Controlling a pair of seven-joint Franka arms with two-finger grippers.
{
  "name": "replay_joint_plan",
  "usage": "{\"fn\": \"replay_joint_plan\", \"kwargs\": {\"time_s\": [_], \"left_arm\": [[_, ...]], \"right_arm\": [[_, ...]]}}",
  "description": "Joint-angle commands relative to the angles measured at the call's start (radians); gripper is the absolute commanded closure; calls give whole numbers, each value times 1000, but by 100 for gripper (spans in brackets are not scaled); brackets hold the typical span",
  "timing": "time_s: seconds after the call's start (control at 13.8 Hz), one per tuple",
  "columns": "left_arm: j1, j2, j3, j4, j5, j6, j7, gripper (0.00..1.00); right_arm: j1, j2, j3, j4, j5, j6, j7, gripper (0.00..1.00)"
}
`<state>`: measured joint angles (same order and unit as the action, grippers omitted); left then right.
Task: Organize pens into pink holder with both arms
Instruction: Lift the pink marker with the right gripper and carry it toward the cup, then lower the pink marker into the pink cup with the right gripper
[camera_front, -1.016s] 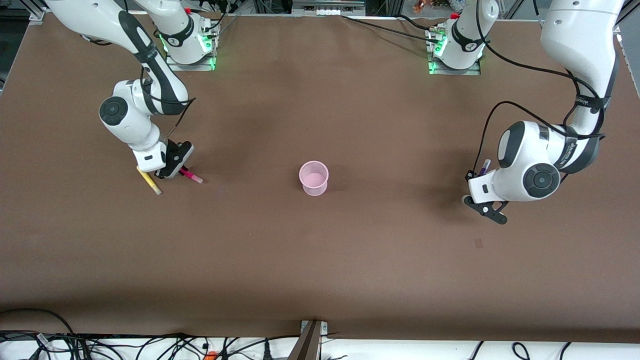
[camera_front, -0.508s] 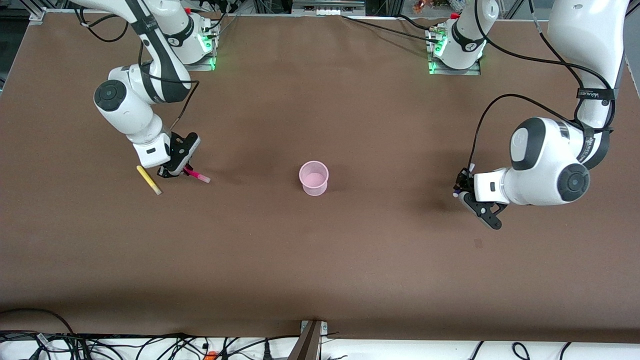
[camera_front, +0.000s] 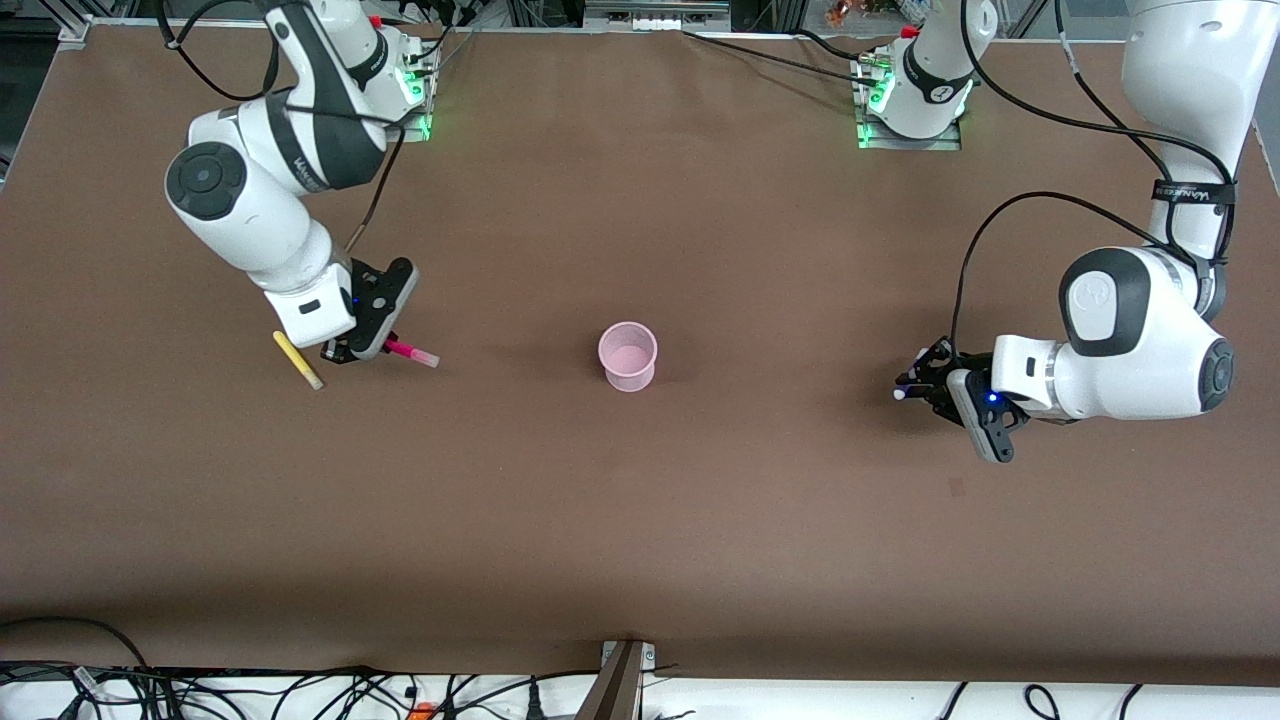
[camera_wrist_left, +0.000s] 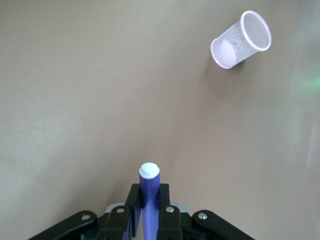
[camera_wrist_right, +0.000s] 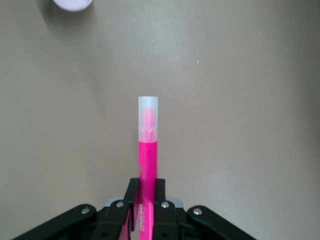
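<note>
The pink holder stands upright in the middle of the table; it also shows in the left wrist view. My right gripper is shut on the magenta pen, which sticks out toward the holder, held above the table at the right arm's end; the right wrist view shows the magenta pen between the fingers. The yellow pen lies on the table beside that gripper. My left gripper is shut on the dark purple pen, its pale tip pointing toward the holder. The light green pen is out of view.
The brown table is bordered by cables along the edge nearest the front camera. The arm bases stand at the edge farthest from it.
Both arms have lifted off the table with their pens. The right gripper has carried the magenta pen slightly toward the holder; the left wrist has turned, swinging the purple pen's tip toward the holder.
</note>
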<state>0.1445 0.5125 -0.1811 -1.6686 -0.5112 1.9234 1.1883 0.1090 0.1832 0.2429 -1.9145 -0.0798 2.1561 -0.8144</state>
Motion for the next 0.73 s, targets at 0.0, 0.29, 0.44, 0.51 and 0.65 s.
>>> {"fn": "replay_joint_plan", "kwargs": {"time_s": [0.0, 0.29, 0.44, 0.51, 0.65], "left_arm": [[20, 37, -5, 50, -113, -24, 166, 100], [38, 58, -5, 52, -284, -82, 329, 100], [61, 69, -6, 53, -340, -121, 401, 100], [61, 69, -5, 53, -367, -133, 436, 100], [60, 76, -5, 52, -443, -191, 508, 100]], "right_arm": [[124, 108, -2, 196, -122, -157, 182, 100], [311, 257, -4, 479, -239, -381, 328, 100], [383, 349, -5, 596, -267, -406, 337, 100], [417, 389, -8, 629, -300, -406, 351, 100], [490, 479, -10, 695, -380, -395, 446, 100]]}}
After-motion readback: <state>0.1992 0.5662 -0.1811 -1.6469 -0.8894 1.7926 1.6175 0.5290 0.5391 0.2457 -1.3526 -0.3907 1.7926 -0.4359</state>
